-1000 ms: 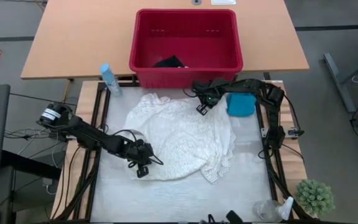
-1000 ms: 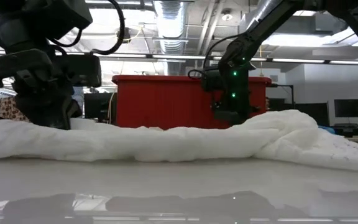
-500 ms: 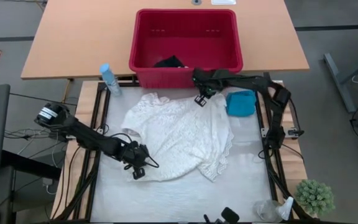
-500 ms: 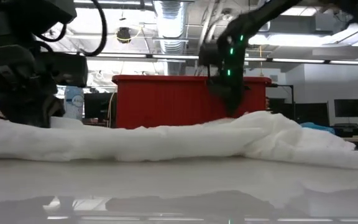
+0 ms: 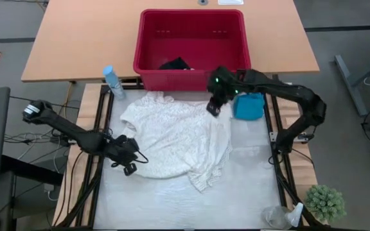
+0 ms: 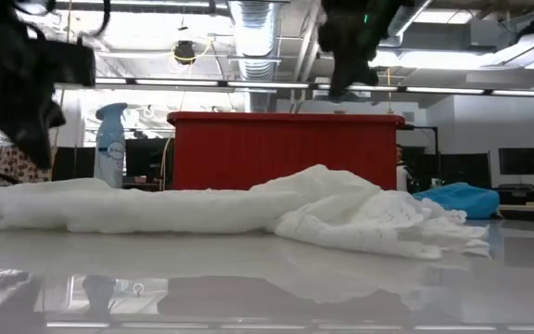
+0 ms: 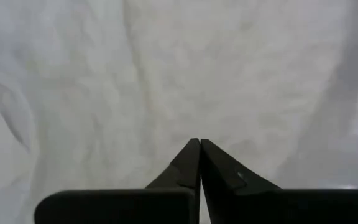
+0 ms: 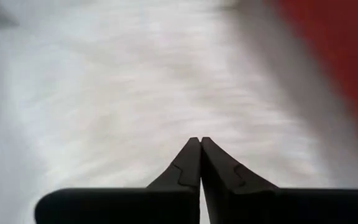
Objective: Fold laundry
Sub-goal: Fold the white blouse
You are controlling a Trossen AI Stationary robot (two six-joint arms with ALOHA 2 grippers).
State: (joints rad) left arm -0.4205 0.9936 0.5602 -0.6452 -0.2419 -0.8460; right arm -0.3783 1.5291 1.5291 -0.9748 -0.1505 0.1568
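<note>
The cream-white lacy cloth [image 5: 178,138] lies spread and rumpled on the white table, and in the low view [image 6: 323,199] it rests flat with a low heap at its right. The turquoise garment [image 5: 249,106] lies by the cloth's far right. The dark garment [image 5: 175,64] sits inside the red basket. My left gripper [image 5: 129,169] is shut and hangs above the cloth's near left edge, its fingertips [image 7: 199,144] with nothing between them. My right gripper [image 5: 213,110] is shut and hangs high over the cloth's far right part, its closed fingertips [image 8: 199,142] also bare.
The red basket [image 5: 191,13] stands just beyond the table's far edge on a wooden table. A blue spray bottle [image 5: 112,80] stands at the far left corner. A small green plant [image 5: 325,202] sits off the near right corner. Bare table lies along the near edge.
Both grippers have risen clear of the cloth; the left one has also gone toward the table's left edge. The cloth has slid toward the left. Its raised fold on the right has shifted left too, about as high as before.
</note>
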